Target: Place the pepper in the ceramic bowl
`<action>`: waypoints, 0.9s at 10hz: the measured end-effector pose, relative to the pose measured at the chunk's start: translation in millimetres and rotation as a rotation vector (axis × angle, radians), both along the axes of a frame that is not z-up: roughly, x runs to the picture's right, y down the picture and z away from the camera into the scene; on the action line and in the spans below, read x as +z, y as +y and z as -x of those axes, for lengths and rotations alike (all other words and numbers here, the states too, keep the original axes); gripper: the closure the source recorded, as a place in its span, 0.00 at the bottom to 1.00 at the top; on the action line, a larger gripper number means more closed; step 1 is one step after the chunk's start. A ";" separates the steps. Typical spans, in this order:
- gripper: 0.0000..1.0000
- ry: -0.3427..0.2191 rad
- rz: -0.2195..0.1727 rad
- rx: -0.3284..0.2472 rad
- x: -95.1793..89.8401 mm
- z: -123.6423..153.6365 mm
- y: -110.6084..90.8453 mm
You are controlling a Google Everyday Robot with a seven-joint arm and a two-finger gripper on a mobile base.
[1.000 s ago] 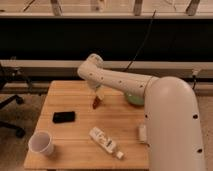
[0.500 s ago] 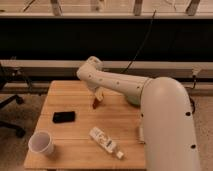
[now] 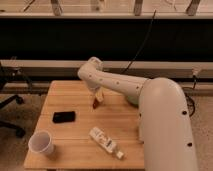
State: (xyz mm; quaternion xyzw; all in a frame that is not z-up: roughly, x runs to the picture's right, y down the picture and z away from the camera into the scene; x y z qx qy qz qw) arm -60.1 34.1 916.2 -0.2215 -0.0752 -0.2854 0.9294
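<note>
— Where is the pepper [image 3: 94, 103]?

— On the table below the gripper [image 3: 98, 97]. It is a small dark red sliver lying on the far half of the tabletop [image 3: 75, 150] and about midway between the left and right edges.

— So the gripper has it clamped?

— I cannot tell. Whether the pepper is grasped or loose does not show, and neither does how wide the gripper stands.

— And where is the gripper itself?

— It points down at the tabletop from the end of the white arm [image 3: 120, 82]. The arm reaches in from the right, bends over the far edge and drops toward the middle.

— Where is the bowl [image 3: 131, 100]?

— To the right of the pepper, toward the right edge. Only a greenish sliver shows beneath the arm, and the rest is hidden. The pepper is beside it, not inside it.

— What else is on the table?

— A black phone [image 3: 64, 116] lies flat to the left of the pepper, nearer the left edge. A white cup [image 3: 41, 143] stands upright in the near left corner. A white bottle [image 3: 105, 141] lies slantwise near the near edge, on the near side of the pepper and apart from it.
</note>
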 end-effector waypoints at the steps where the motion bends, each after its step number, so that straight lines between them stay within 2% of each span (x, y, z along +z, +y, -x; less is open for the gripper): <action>1: 0.20 0.001 0.026 0.004 7.1 -4.3 7.7; 5: 0.20 -0.039 0.122 0.008 32.8 -10.7 32.9; 8: 0.21 -0.057 0.178 -0.018 40.7 -6.0 39.0; 9: 0.28 -0.065 0.197 -0.031 42.3 -4.8 38.7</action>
